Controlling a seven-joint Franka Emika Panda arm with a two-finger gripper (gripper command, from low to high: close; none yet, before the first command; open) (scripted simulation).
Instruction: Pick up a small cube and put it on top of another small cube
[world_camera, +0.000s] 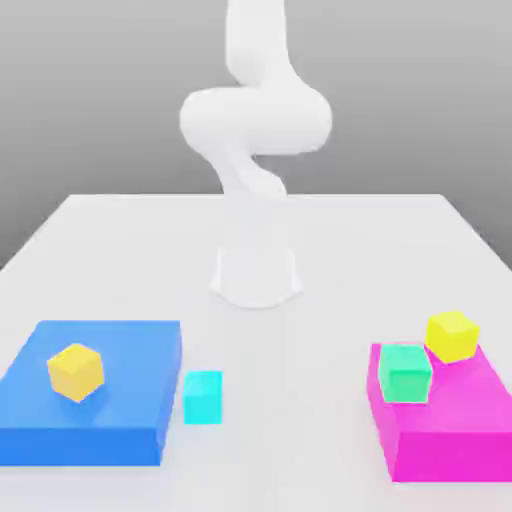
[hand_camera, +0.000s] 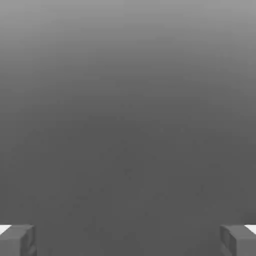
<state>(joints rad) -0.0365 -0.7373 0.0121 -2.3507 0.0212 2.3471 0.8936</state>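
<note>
Gripper (hand_camera: 128, 241) fingers stand wide apart with nothing between them in the hand view, while in the exterior view the white arm (world_camera: 256, 120) rises bent above the tabletop (world_camera: 290, 420) and the plain bright cyan cube (world_camera: 203, 397) sits just beside the blue platform (world_camera: 100, 385).

The white desk (world_camera: 300, 430) carries 2 flat platforms — a blue platform (world_camera: 110, 385) at the exterior view's left and a magenta platform (world_camera: 450, 457) at the exterior view's right. Between them, just beside the blue one and well apart from the magenta one, 1 small cyan cube (world_camera: 203, 398) sits directly on the surface. The robot's white base (world_camera: 256, 280) stands on it too — farther back than both platforms, near the middle from left to right.
</note>
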